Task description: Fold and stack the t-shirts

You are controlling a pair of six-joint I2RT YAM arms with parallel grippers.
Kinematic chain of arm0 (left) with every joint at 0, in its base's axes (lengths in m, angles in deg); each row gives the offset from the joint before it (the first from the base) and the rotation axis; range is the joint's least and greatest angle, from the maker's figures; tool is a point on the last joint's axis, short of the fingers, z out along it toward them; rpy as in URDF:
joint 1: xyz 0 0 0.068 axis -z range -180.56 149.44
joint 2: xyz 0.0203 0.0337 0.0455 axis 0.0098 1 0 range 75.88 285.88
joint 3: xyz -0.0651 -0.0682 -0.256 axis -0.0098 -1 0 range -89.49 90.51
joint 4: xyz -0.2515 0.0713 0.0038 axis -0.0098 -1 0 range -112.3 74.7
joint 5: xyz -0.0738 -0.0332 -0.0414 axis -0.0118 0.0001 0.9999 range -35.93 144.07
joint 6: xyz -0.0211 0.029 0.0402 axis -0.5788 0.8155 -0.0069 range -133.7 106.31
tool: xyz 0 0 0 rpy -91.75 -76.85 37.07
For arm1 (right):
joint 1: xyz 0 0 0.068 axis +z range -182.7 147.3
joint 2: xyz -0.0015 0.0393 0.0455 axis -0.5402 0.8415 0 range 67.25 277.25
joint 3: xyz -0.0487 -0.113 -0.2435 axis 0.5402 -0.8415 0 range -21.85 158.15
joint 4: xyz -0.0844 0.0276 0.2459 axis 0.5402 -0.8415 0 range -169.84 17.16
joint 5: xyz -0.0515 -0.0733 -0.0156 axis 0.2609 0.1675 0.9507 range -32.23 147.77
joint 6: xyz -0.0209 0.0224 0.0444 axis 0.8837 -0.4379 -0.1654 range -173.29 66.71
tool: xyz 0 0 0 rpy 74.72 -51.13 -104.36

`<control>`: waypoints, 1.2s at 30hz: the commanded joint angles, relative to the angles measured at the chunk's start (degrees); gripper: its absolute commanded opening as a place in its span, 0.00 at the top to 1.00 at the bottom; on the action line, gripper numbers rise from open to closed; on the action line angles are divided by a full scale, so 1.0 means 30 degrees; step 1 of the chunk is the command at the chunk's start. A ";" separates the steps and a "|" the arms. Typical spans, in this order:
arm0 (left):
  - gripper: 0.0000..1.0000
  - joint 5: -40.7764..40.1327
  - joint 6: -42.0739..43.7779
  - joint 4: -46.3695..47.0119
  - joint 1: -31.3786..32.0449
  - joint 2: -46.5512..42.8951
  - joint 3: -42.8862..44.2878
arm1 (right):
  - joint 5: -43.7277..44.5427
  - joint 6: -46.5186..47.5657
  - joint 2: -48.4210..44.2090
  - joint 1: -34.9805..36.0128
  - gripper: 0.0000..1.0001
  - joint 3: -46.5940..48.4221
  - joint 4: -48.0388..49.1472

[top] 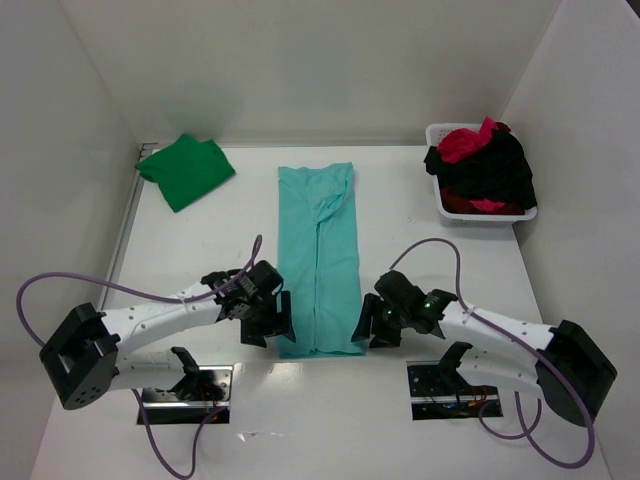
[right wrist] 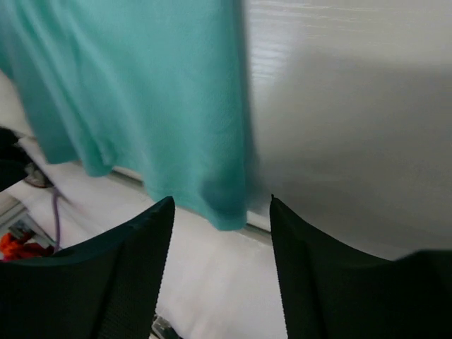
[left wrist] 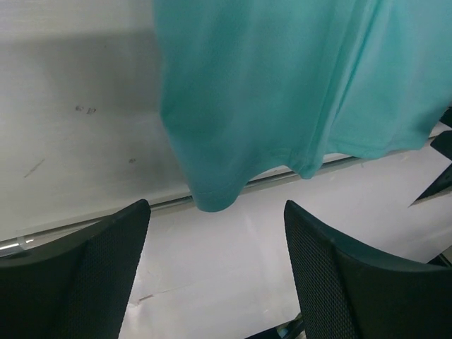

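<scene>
Teal t-shirt (top: 318,255) lies mid-table (top: 440,270), narrowed into a long strip running 12 to 6 o'clock. The cross folds are not yet made. Dark green t-shirt (top: 186,170) sits folded at 10 o'clock, likely the start of the stack. Red t-shirt (top: 463,145) and black t-shirt (top: 500,175) are heaped in the white basket (top: 436,132) at 2 o'clock. Judgement: one done, one half done, at least two to go.

Left end effector (top: 275,320) is at the strip's 7 o'clock corner and right end effector (top: 368,325) at its 5 o'clock corner. The top view leaves the finger state unclear. The wrist views settle it: both are spread wide with nothing between them, the hem corner just ahead of each. Only the top view shows the green shirt and the basket.
</scene>
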 commanded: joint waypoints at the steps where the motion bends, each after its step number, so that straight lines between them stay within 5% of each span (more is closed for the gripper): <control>1: 0.18 -0.0018 -0.0448 -0.0301 0.0087 0.0046 -0.0369 | 0.0506 0.0191 0.0959 0.0217 0.40 0.0308 0.0606; 15: 0.24 0.0158 -0.0287 0.0255 0.0322 0.2360 -0.0369 | 0.0333 0.0194 0.1399 0.0217 0.55 0.0147 0.0987; 24: 0.38 0.0158 -0.0448 0.0812 0.0322 0.3092 -0.0193 | 0.0157 0.0686 0.1925 0.0217 0.69 0.0272 0.1162; 36: 0.75 0.0363 -0.0448 0.1398 0.0322 0.3151 -0.0750 | -0.0019 0.1073 0.1926 0.0217 0.92 0.0132 0.1689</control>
